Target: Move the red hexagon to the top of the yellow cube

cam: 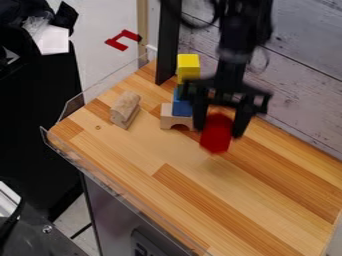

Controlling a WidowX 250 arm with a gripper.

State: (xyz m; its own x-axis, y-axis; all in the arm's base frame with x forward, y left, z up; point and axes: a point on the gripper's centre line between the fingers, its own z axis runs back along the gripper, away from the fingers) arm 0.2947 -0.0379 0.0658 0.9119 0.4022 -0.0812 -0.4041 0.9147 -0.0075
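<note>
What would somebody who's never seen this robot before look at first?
Probably the bright red hexagon between the fingers of the black gripper, just right of the little block pile. Next, perhaps the yellow cube, up high near the wooden table's back edge. Then the blue block below it in the picture, by the pale wooden arch.

There is one red hexagon (216, 136), one yellow cube (188, 62) and one blue block (181, 106). In plain wood, there are one arch (168, 119) and one rounded block (125, 107).
</note>
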